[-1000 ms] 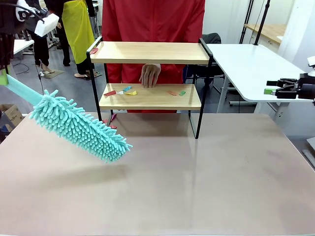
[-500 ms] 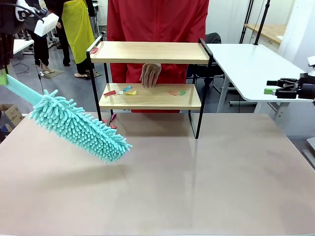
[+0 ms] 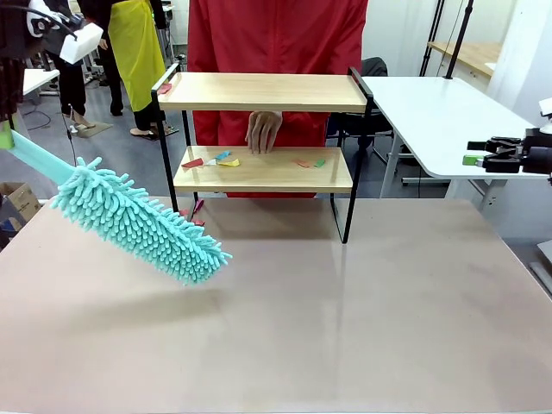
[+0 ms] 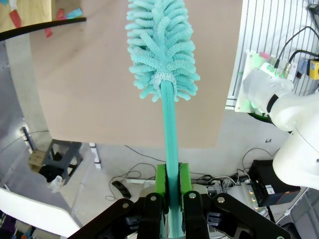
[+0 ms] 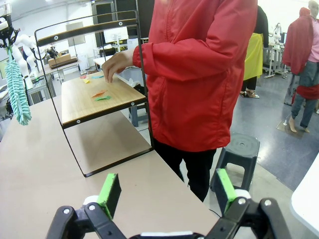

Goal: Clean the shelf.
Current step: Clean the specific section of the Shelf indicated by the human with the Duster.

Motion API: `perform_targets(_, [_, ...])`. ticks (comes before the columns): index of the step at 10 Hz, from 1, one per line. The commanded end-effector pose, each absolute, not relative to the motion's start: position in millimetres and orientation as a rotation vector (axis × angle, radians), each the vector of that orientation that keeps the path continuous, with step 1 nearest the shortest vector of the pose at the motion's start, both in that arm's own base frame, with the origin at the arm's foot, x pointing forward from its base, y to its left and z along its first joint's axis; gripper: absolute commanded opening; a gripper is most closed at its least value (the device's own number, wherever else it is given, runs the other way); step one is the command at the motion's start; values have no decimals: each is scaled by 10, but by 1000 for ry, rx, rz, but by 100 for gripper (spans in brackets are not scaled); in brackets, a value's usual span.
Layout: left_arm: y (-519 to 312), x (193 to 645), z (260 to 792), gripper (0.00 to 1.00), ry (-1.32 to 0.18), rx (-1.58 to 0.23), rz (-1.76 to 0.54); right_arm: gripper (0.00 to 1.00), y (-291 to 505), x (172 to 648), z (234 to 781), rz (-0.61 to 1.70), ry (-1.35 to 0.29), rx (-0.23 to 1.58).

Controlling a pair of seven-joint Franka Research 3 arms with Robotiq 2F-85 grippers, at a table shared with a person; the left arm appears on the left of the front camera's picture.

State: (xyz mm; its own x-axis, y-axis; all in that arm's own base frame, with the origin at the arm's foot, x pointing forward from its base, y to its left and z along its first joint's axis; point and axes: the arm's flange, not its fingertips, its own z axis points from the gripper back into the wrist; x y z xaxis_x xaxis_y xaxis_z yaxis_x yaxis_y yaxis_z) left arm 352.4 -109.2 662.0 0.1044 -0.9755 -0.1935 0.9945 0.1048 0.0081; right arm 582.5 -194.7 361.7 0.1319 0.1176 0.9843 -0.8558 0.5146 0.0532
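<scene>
The shelf stands at the far middle of the table, its two boards facing the robot. Behind it stands a person in a red coat. The person's hand reaches in between the boards, fingers pointing down at the back of the lower board; they seem to touch it, though the front view is too small to be sure. Small coloured scraps lie on the lower board: red, blue and yellow to the left of the hand, orange and green to the right. One red scrap lies at the left end of the top board.

The left gripper is clamped tight on the teal handle of a duster, both green pads pressed against it. The fluffy head slants down to the right over the left part of the table, in front of the shelf's left end and apart from it. A shadow lies under the head.

The right gripper is off the table's right side, jaws spread wide with nothing between them, pointing toward the shelf and the person.
</scene>
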Motion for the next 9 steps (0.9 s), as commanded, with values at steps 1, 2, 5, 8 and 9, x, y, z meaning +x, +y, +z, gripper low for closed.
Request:
perform_targets(1, [-1092, 3524, 6620, 13, 153, 149, -1460, 100, -1924, 5828, 3696, 796, -1228, 745])
perform_targets(2, [-1113, 3667, 6505, 13, 113, 46, -1451, 100, -1924, 5828, 3696, 796, -1228, 745])
perform_targets(5, [-1276, 3827, 6270, 13, -47, -202, -1449, 100, -1924, 5828, 3696, 796, -1228, 745])
perform_targets(8, [-1664, 3716, 6224, 13, -183, -370, -1357, 100, -1924, 5828, 3696, 796, -1228, 745])
perform_targets(9, [-1779, 3642, 6251, 13, -224, -405, -1292, 100, -1924, 5828, 3696, 796, -1228, 745])
